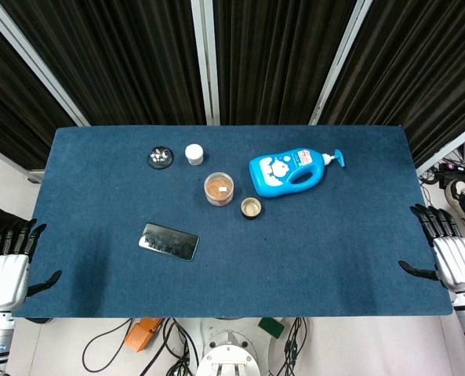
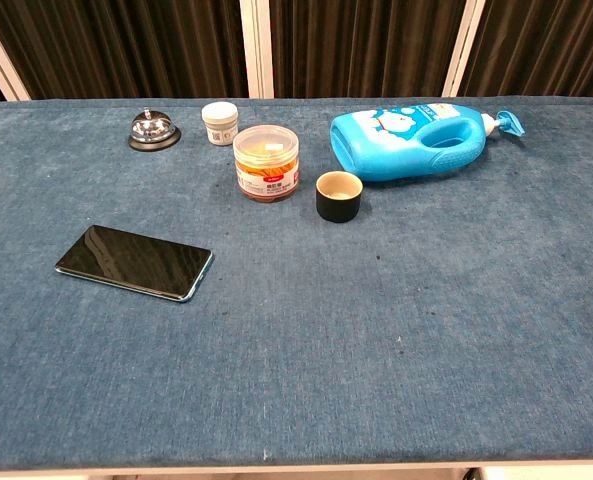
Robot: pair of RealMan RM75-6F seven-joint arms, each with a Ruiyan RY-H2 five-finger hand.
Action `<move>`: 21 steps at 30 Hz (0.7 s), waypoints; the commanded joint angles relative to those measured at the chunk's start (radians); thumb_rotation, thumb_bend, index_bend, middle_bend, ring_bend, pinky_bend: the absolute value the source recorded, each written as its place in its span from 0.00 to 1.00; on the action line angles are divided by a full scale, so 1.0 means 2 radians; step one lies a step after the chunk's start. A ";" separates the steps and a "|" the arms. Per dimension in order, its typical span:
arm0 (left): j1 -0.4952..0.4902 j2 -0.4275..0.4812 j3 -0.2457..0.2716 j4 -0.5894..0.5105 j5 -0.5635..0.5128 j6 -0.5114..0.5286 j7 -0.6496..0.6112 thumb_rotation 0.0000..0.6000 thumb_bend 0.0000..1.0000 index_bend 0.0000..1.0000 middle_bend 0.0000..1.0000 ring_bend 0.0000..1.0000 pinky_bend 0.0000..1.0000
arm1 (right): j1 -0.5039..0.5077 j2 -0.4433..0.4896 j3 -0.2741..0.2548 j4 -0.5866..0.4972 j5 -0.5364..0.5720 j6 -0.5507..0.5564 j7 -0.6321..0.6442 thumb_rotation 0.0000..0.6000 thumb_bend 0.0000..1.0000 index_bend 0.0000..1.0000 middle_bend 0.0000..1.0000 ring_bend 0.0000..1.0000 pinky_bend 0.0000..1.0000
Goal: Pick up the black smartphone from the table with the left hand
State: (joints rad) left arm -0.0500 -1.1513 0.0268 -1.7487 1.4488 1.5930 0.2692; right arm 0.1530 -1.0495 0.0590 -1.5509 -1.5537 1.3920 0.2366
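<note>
The black smartphone (image 1: 168, 241) lies flat, screen up, on the blue table (image 1: 318, 258), left of centre near the front; the chest view shows the smartphone (image 2: 134, 262) at the left. My left hand (image 1: 9, 266) hangs off the table's left front corner, fingers spread, holding nothing, well to the left of the phone. My right hand (image 1: 448, 252) sits at the table's right edge, fingers apart and empty. Neither hand shows in the chest view.
Behind the phone stand a silver call bell (image 1: 161, 157), a small white jar (image 1: 194, 154), a clear jar with orange contents (image 1: 219, 189) and a small black cup (image 1: 251, 207). A blue pump bottle (image 1: 291, 171) lies on its side.
</note>
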 commanded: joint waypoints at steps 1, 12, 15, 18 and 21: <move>0.001 -0.005 -0.003 0.005 0.002 0.000 -0.001 1.00 0.17 0.11 0.07 0.03 0.00 | 0.010 0.001 0.003 -0.006 0.000 -0.009 -0.002 1.00 0.23 0.03 0.11 0.00 0.00; -0.069 -0.059 -0.017 0.034 0.069 -0.077 0.018 1.00 0.17 0.23 0.10 0.05 0.00 | 0.006 0.001 0.006 -0.005 -0.004 0.013 -0.002 1.00 0.23 0.03 0.11 0.00 0.00; -0.104 -0.094 -0.027 0.051 0.074 -0.123 0.036 1.00 0.16 0.25 0.10 0.05 0.00 | 0.003 0.001 0.005 -0.004 -0.003 0.017 -0.002 1.00 0.23 0.03 0.11 0.00 0.00; -0.136 -0.131 -0.039 0.073 0.065 -0.167 0.058 1.00 0.16 0.25 0.10 0.04 0.00 | 0.001 0.000 0.005 -0.002 0.000 0.018 -0.003 1.00 0.23 0.03 0.11 0.00 0.00; -0.160 -0.164 -0.047 0.094 0.048 -0.204 0.083 1.00 0.16 0.25 0.09 0.03 0.00 | 0.000 0.000 0.005 -0.001 0.004 0.019 -0.004 1.00 0.23 0.03 0.11 0.00 0.00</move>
State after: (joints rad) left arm -0.3244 -1.4282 -0.0465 -1.6004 1.5673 1.2392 0.3917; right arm 0.1527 -1.0499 0.0686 -1.5523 -1.5462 1.4300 0.2291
